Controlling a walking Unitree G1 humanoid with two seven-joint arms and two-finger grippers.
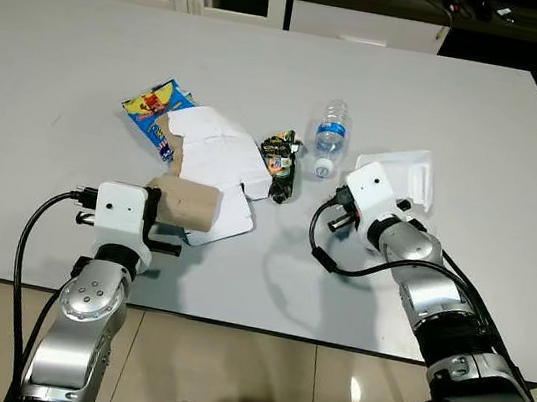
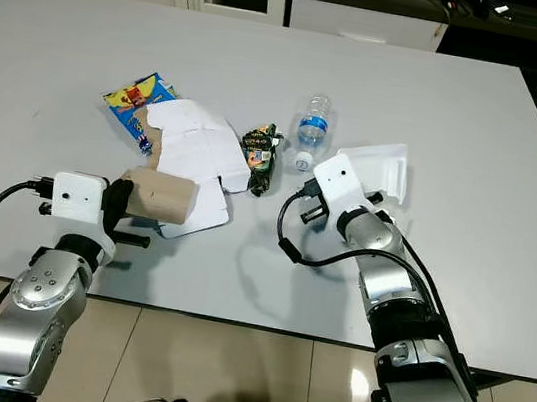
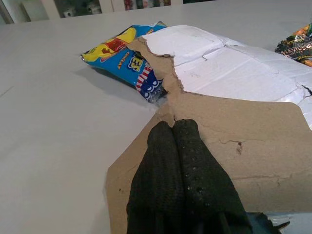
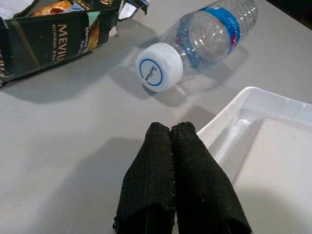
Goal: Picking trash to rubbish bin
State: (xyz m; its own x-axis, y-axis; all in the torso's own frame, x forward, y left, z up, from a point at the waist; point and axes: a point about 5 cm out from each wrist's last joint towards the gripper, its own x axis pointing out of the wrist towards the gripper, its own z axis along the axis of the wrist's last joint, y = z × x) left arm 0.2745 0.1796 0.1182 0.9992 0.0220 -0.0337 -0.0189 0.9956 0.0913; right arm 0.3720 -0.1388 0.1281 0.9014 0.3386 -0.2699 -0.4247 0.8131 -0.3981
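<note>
Left eye view. Nearest the camera, at lower left of the frame, the left arm ends in the left gripper, which lies on the brown flap of the cardboard. At lower right the right arm reaches to the right gripper, just beside the white tray. All trash is on the table: the snack bag at centre left, partly under the cardboard; the dark packet at centre; the bottle just right of it. No bin is to be seen. Judged from this, nothing is binned yet and every piece remains to be picked.

Right eye view. Same layout, shifted toward the left of the frame.

Left wrist view. The fingers, at lower centre, are pressed together with no gap and nothing between them; they rest on the torn brown cardboard. The snack bag lies at upper centre, its end tucked under the cardboard.

Right wrist view. The fingers, at lower centre, are likewise pressed together and hold nothing. They lie low over the table, against the tray rim at lower right. The bottle lies on its side at upper centre, cap toward the camera, apart from the fingertips; the packet is at upper left.
</note>
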